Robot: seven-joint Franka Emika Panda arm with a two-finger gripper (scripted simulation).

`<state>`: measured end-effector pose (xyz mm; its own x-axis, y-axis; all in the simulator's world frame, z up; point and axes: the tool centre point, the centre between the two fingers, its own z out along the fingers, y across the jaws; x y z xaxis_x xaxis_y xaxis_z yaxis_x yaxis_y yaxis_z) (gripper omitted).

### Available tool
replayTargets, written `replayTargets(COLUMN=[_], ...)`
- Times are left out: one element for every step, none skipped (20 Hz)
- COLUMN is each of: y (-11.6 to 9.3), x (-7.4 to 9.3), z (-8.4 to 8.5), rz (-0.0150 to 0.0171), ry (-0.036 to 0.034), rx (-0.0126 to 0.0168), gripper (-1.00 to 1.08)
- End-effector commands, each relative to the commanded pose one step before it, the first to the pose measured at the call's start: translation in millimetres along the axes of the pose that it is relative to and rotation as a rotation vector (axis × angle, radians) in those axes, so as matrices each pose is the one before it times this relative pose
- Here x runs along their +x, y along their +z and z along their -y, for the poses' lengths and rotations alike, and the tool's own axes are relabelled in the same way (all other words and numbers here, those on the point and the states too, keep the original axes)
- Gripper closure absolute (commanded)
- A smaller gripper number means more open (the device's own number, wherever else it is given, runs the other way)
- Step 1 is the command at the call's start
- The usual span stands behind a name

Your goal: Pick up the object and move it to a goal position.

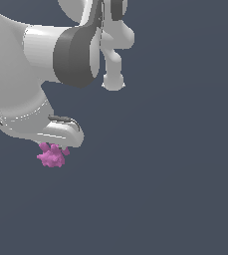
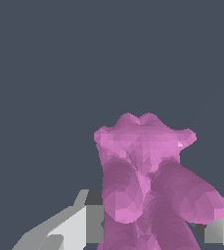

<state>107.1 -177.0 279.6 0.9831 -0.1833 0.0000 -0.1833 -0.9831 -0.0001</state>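
The white and grey robot arm [image 1: 41, 55] fills the upper part of the exterior view's left, and its wrist bends down to the gripper [image 1: 56, 144], whose lower end sits right over the pink lump [image 1: 52, 155]. The lump is small, bumpy and matte, far smaller than the arm's housing, and in the exterior view its top is tucked under the white casing while the rest sticks out below it. In the wrist view the same lump [image 2: 145, 166] looms large and close to the camera: a broad knobbly head spreads wide at the far end, and two thick rounded lobes run back toward the camera, one on each side of a narrower middle. Light grey and white parts of the gripper [image 2: 147, 229] show on either side of the lump's near end, with a darker grey block between them, and the lump reaches down between these parts. The jaws appear to be pinching the lump, since it sits between them, though the contact surfaces themselves are hidden behind the pink body. Everything around is one flat, dark blue-grey field, so I cannot tell whether the lump touches the desk or hangs above it. No writing, label or brand mark is visible on the arm or the lump.
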Motion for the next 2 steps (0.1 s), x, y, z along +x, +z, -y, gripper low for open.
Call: replayTargets(y=[-1.62,-0.10], x=[0.89,0.05], z=[-1.36,-0.11], rz=[0.00006,0.00000], ry=[-0.00079,0.00000], rx=[0.00017,0.00000], gripper=[1.08,1.08])
